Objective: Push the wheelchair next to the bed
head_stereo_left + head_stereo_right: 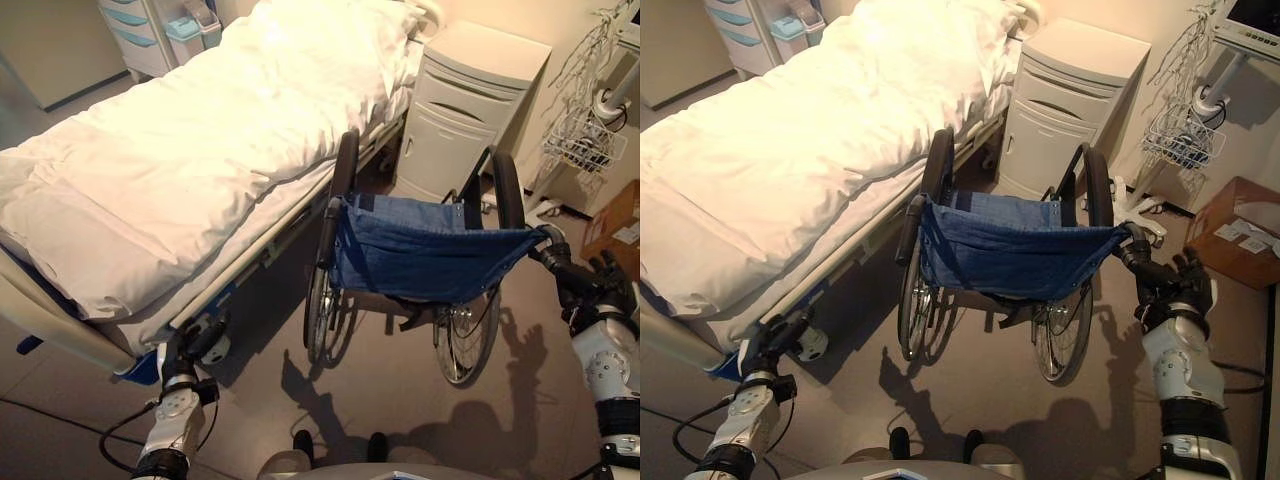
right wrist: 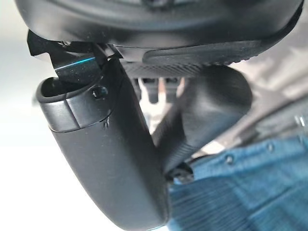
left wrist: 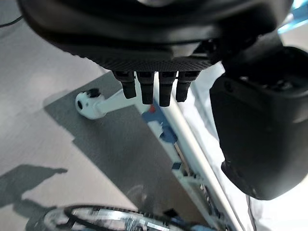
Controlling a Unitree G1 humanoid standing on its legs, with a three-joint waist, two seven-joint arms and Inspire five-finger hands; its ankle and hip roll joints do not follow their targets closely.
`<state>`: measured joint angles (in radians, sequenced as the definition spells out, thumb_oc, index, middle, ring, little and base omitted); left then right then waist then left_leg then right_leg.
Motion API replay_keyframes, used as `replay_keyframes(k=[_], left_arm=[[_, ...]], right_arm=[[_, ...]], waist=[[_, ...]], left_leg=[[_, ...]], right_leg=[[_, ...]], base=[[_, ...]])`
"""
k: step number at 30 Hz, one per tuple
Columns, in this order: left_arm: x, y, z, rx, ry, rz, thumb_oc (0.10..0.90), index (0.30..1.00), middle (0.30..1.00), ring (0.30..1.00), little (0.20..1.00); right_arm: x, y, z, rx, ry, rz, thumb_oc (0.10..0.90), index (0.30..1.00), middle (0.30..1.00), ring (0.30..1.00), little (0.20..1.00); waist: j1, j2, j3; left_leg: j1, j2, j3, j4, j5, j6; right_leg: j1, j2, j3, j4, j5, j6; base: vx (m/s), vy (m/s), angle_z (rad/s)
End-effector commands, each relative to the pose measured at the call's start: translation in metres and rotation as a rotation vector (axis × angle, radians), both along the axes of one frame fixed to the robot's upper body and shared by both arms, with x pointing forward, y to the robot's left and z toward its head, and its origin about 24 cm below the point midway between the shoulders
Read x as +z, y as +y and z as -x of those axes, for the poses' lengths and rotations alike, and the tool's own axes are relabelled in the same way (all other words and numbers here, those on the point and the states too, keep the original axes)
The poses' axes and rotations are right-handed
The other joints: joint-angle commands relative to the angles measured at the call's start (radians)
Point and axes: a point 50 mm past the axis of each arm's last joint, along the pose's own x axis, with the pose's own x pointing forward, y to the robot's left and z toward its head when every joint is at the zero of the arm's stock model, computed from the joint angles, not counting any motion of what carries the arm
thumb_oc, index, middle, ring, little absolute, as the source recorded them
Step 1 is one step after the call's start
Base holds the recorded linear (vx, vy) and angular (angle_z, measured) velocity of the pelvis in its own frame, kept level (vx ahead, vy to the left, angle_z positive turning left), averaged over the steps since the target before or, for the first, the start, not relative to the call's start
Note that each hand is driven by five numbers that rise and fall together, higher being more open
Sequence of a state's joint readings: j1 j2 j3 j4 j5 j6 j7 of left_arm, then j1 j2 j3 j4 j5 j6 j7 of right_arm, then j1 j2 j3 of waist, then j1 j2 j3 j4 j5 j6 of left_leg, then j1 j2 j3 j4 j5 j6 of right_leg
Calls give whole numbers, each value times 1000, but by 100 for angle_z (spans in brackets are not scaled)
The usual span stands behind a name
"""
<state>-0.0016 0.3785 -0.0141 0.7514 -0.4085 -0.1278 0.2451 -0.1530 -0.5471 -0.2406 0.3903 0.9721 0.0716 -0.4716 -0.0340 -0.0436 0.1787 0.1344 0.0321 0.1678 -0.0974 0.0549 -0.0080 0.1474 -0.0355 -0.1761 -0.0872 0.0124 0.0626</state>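
Observation:
The wheelchair (image 1: 420,245) has a blue cloth back and black push handles, and stands facing away from me close to the long side of the bed (image 1: 180,150) with white covers. My right hand (image 1: 1180,285) is at the right push handle (image 1: 1132,250). The handle (image 2: 207,110) lies in the crook between thumb and palm, with the fingers straight. My left hand (image 1: 185,345) hangs low by the bed's near corner, fingers (image 3: 149,89) straight and holding nothing, well apart from the left push handle (image 1: 331,212).
A white bedside cabinet (image 1: 470,110) stands just beyond the wheelchair. A wire basket on a stand (image 1: 585,140) and a cardboard box (image 1: 1240,230) are to the right. A drawer cart (image 1: 140,30) is at the far left. The bed's caster (image 3: 86,102) is near my left hand.

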Motion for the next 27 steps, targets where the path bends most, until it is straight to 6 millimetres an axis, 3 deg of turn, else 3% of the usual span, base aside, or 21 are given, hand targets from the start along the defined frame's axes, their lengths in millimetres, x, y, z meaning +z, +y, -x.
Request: replay_keyframes(k=[1,6,10,11,14,15,18,19,20,22,24,27], left_arm=[[19,-1,-23,-38,-152,-32,800,900,900,900,900],[11,-11,-23,-73,-126,-18,800,900,900,900,900],[4,-14,-18,-87,-92,-7,800,900,900,900,900],[-1,-14,-15,-90,-65,7,800,900,900,900,900],[-8,-14,-8,-100,-20,19,800,900,900,900,900],[-13,-15,-4,-103,7,33,800,900,900,900,900],[-23,-20,8,-97,54,51,800,900,900,900,900],[-23,-19,9,-96,56,50,800,900,900,900,900],[-29,-21,19,-86,79,56,800,900,900,900,900],[-34,-20,30,-71,104,66,800,900,900,900,900],[-36,-17,37,-63,117,70,800,900,900,900,900],[-38,-10,44,-70,147,70,800,900,900,900,900]], right_arm=[[26,-48,21,-420,-182,-87,800,900,900,900,900],[31,-54,29,-599,-219,-51,800,900,900,900,900],[32,-55,41,-752,-370,-103,800,900,900,900,900],[17,-52,47,-786,-525,-295,800,900,900,900,900],[-21,-39,51,-812,-757,-614,800,900,900,900,900],[-32,-28,47,-772,-857,-734,800,900,900,900,900],[-37,4,32,-516,-928,-790,800,900,900,900,900],[-38,4,32,-514,-927,-791,800,900,900,900,900],[-25,27,22,-281,-966,-724,800,900,900,900,900],[-20,48,21,-23,-974,-618,800,900,900,900,900],[-21,52,23,70,-997,-584,800,900,900,900,900],[-16,41,29,207,-1065,-500,800,900,900,900,900]], waist=[[0,14,-88],[-2,20,-92],[-8,26,-97],[-12,30,-100],[-18,33,-105],[-20,37,-106],[-29,41,-106],[-29,40,-107],[-38,44,-103],[-51,43,-98],[-57,43,-95],[-63,37,-93]], left_leg=[[5,-63,61,26,-111,19],[0,-64,60,31,-113,19],[-5,-66,58,33,-114,20],[-7,-67,57,33,-115,20],[-8,-67,56,34,-117,21],[-9,-67,57,33,-117,21],[-6,-67,60,34,-117,24],[-6,-66,60,34,-117,24],[-5,-65,69,35,-116,25],[-7,-64,82,38,-116,27],[-9,-64,86,39,-115,27],[-12,-63,91,37,-117,21]], right_leg=[[-70,-5,9,82,-18,46],[-74,-4,10,84,-19,45],[-81,-2,17,88,-21,45],[-84,-1,20,89,-23,45],[-88,-1,22,91,-26,45],[-89,-3,21,92,-25,47],[-90,-1,30,93,-24,45],[-90,0,30,93,-24,45],[-93,1,37,93,-22,43],[-98,2,44,94,-23,42],[-100,3,47,94,-24,42],[-102,4,45,90,-28,45]], base=[[0,0,0],[0,0,0],[2,3,1],[8,10,6],[8,5,4],[11,-3,-6],[11,-3,-9],[-2,-1,-30],[-16,-1,-30],[-34,-3,-17],[-41,-6,-14],[-41,-11,-10]])
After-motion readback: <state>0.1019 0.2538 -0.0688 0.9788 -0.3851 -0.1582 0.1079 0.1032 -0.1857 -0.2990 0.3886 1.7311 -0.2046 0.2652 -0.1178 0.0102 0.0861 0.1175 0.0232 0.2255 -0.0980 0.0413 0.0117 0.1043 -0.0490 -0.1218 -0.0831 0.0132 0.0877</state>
